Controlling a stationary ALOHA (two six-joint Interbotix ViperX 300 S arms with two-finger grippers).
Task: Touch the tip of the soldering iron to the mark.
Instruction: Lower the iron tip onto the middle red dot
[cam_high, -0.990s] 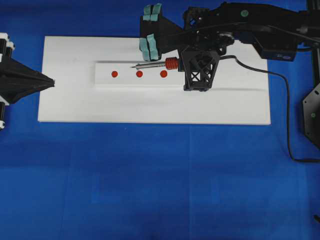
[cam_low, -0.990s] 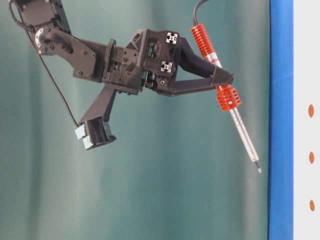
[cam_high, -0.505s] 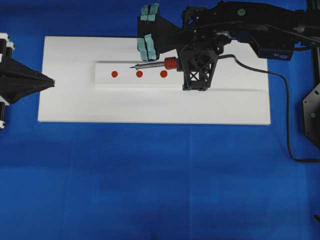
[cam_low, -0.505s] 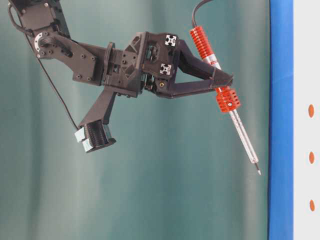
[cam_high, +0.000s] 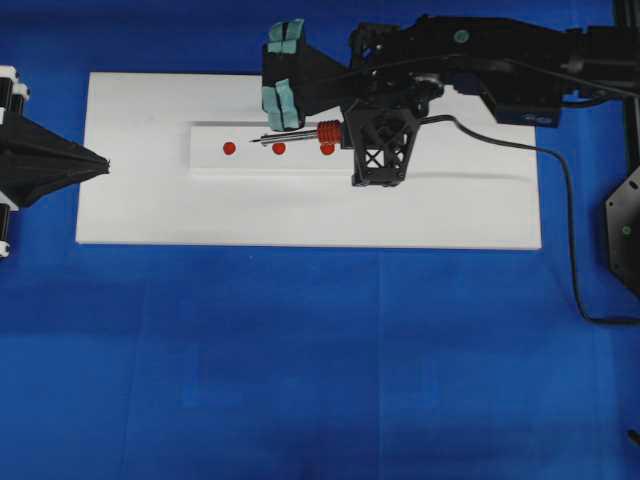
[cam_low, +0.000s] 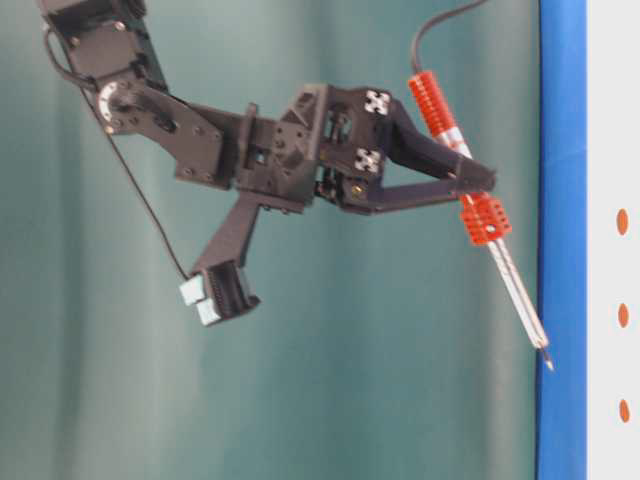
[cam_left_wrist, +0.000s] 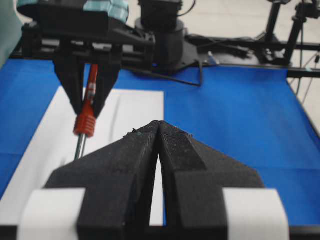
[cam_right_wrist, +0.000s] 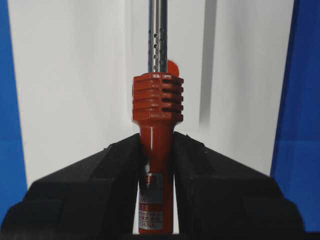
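My right gripper (cam_right_wrist: 156, 145) is shut on the red-orange handle of the soldering iron (cam_right_wrist: 156, 107). In the overhead view the iron (cam_high: 295, 136) lies across the white block (cam_high: 250, 160), and its tip shows just right of the mark (cam_high: 279, 148), the left one of three red dots. From table level the iron (cam_low: 505, 275) slants down; its tip hangs short of the block, a little above the mark. My left gripper (cam_high: 104, 165) is shut and empty at the board's left edge. Its tips (cam_left_wrist: 159, 125) point at the iron (cam_left_wrist: 85, 122).
The block lies on a white board (cam_high: 300, 215) on the blue table. The iron's black cord (cam_high: 560, 190) trails off to the right, over the board's edge. The right arm (cam_high: 480, 60) stretches over the board's far right part. The other two dots lie to the right of the mark.
My right gripper has carried the iron leftward along the block and down toward it, so the tip is closer to the surface. The left gripper has not moved.
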